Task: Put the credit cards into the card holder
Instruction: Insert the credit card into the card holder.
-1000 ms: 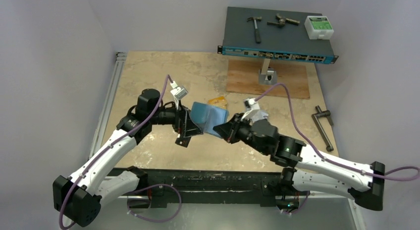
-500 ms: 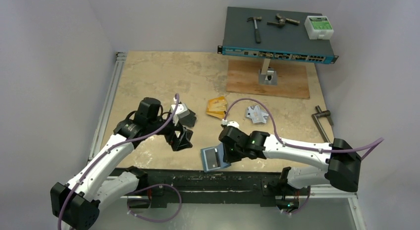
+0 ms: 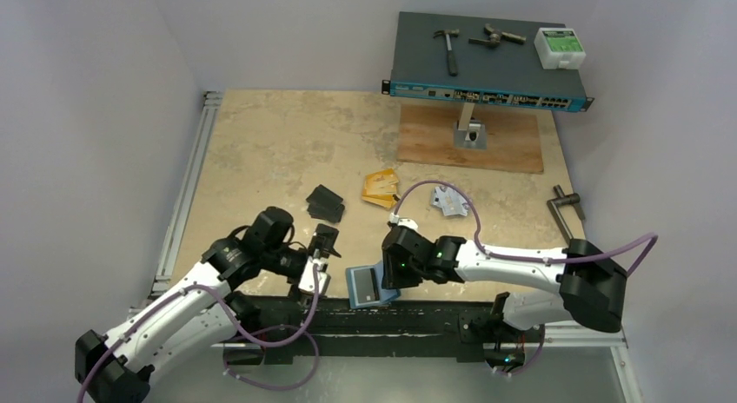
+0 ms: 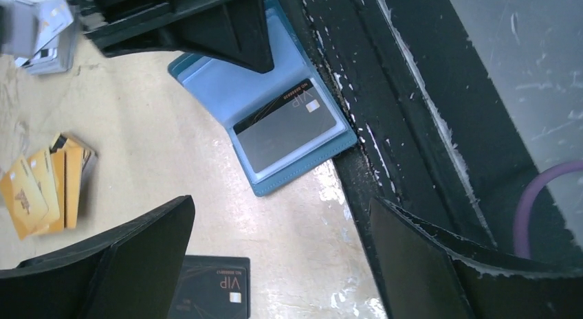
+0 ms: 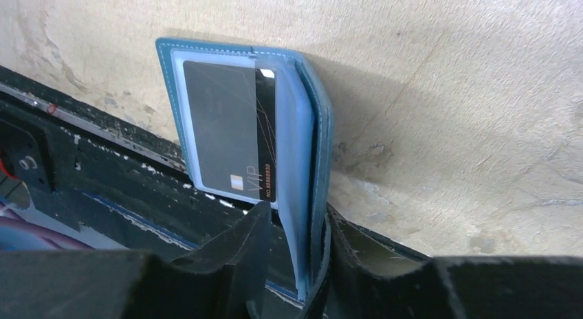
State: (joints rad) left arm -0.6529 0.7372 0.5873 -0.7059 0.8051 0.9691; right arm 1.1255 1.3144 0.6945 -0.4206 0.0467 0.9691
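Note:
The teal card holder (image 3: pixel 363 287) lies open at the table's near edge, one leaf flat and the other standing up. A black card (image 5: pixel 223 130) sits in the flat leaf's pocket (image 4: pixel 285 130). My right gripper (image 3: pixel 383 275) straddles the upright leaf (image 5: pixel 297 212), jaws slightly apart with a gap on one side. My left gripper (image 3: pixel 322 257) hangs wide open and empty just left of the holder (image 4: pixel 280 216). The loose credit cards are a black stack (image 3: pixel 324 203), an orange-gold fan (image 3: pixel 381 188) and silver ones (image 3: pixel 450 199).
A black rail (image 3: pixel 391 316) runs along the near edge, right beside the holder. At the back, a network switch (image 3: pixel 487 69) carrying a hammer stands on a post over a wooden board (image 3: pixel 469 142). A metal crank (image 3: pixel 569 222) lies at the right.
My right arm carried the holder from the table's middle down to the near edge and its jaws have loosened. My left gripper drew back toward the near edge, away from the black stack.

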